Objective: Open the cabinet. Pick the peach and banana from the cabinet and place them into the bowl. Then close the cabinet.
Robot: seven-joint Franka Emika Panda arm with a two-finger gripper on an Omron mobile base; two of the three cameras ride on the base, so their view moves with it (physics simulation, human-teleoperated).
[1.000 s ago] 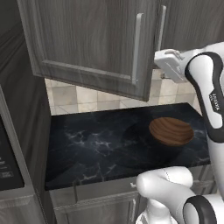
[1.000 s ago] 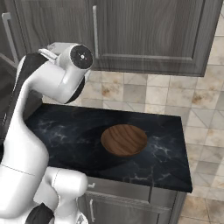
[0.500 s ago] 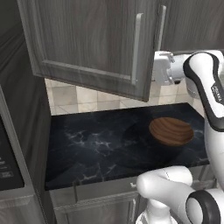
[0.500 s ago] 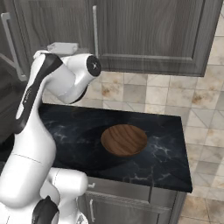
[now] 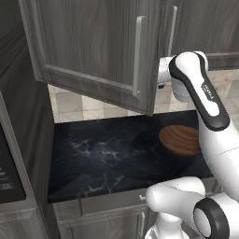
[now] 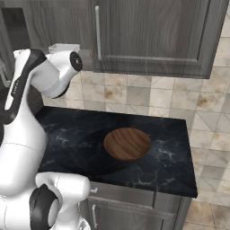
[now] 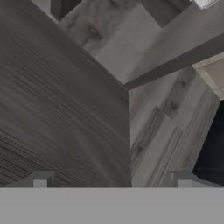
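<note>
The cabinet's (image 5: 93, 46) left door swings out over the counter (image 5: 107, 158), its free edge right beside the arm's wrist. In the hand view the gripper (image 7: 112, 181) sits close against grey wood grain, fingertips wide apart, nothing between them. The wooden bowl (image 6: 127, 143) rests below on bare dark counter with room all round. The right door (image 6: 152, 31) is shut.

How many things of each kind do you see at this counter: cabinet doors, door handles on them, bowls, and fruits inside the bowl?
Wall cabinet doors: 2, one open, one shut
Long door handles: 2
Bowls: 1
Fruits inside the bowl: 0
Total: 5
</note>
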